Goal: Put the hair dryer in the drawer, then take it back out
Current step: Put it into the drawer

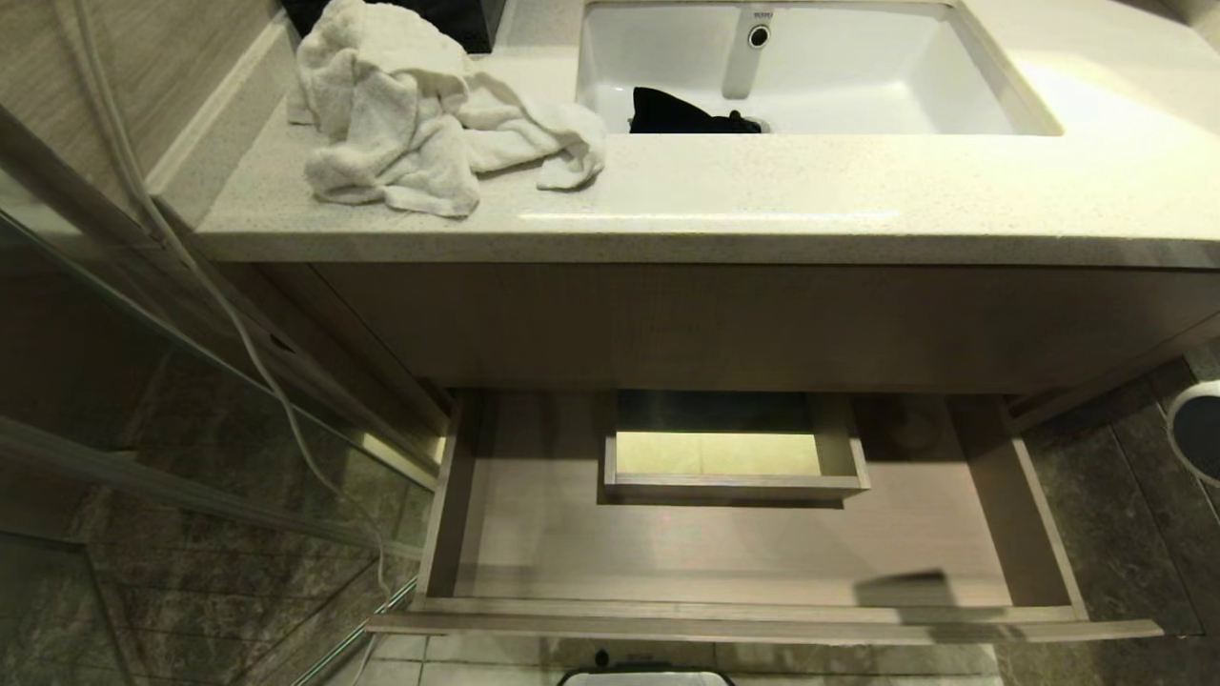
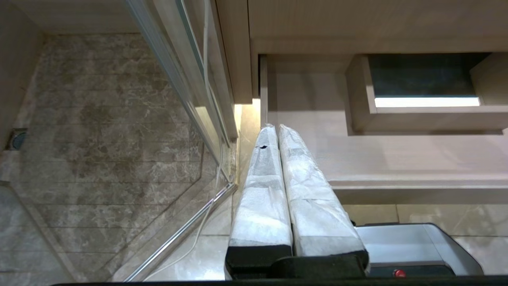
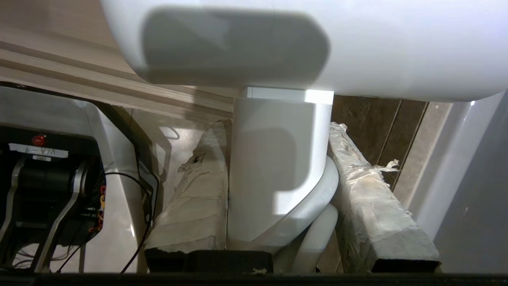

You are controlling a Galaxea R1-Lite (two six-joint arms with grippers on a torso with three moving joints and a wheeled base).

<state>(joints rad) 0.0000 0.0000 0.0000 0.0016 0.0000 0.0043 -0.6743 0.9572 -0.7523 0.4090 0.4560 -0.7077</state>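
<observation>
The drawer (image 1: 743, 562) under the counter stands pulled out, and its wood-grain floor is bare around a boxed rectangular cut-out (image 1: 734, 486). At the right edge of the head view, beside the drawer, shows the dark round end face of the white hair dryer (image 1: 1199, 429). In the right wrist view my right gripper (image 3: 278, 131) is shut on the hair dryer (image 3: 278, 159), its padded fingers (image 3: 369, 186) pressing both sides of the handle, with the barrel across above. My left gripper (image 2: 276, 129) is shut and empty, hanging near the left front corner of the drawer (image 2: 397, 159).
On the counter (image 1: 762, 191) lies a crumpled white towel (image 1: 410, 114). A black pouch (image 1: 686, 112) sits in the sink (image 1: 991, 86) below the faucet (image 1: 748, 48). A glass shower partition (image 1: 191, 381) and a white cable (image 1: 238, 324) are on the left. My base (image 1: 648, 678) is before the drawer front.
</observation>
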